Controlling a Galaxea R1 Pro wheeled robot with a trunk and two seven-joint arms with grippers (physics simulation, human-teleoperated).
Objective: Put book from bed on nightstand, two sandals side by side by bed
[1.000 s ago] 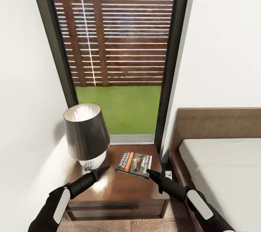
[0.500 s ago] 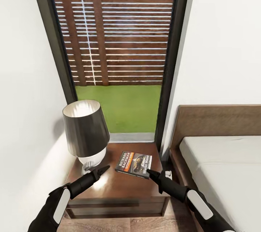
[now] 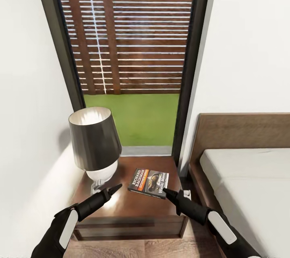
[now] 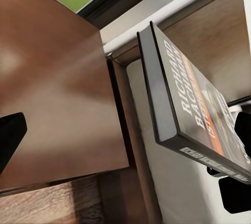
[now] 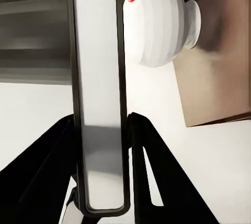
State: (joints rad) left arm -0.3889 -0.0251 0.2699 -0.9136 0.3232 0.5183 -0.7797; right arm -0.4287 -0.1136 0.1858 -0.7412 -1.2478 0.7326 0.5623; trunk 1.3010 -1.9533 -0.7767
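Shift since a second ago: lamp (image 3: 94, 141) and headboard sit a little higher in the head view. We read that as the camera moving, since the book (image 3: 148, 182) and both arms keep their place in the picture.
Book: it is over the right rear part of the table (image 3: 133, 205), between the lamp and the bed (image 3: 249, 177). In the left wrist view the book (image 4: 193, 103) looks lifted clear of the table top (image 4: 52, 88), so we judge it is not yet set down.
Right pincer (image 3: 166, 191): it is gripping the book. The right wrist view shows the pale page edge (image 5: 99, 103) squeezed between the two black fingers (image 5: 42, 171), with the lamp's white base (image 5: 157, 25) beyond.
Left pincer (image 3: 116, 188): it hovers near the lamp's foot, holding nothing. We cannot tell whether it is open or closed.
Risk, drop: if we let go while the book is raised or tilted, it may land on a corner and skid.
Risk, edge: the grip is at the corner nearest the bed, so a release too far that way could tip the book into the gap between table and bed.
Risk, lamp: the left arm is close to the lamp, and a careless pull-back could knock it.
Remaining: we judge the sandals are still to do.
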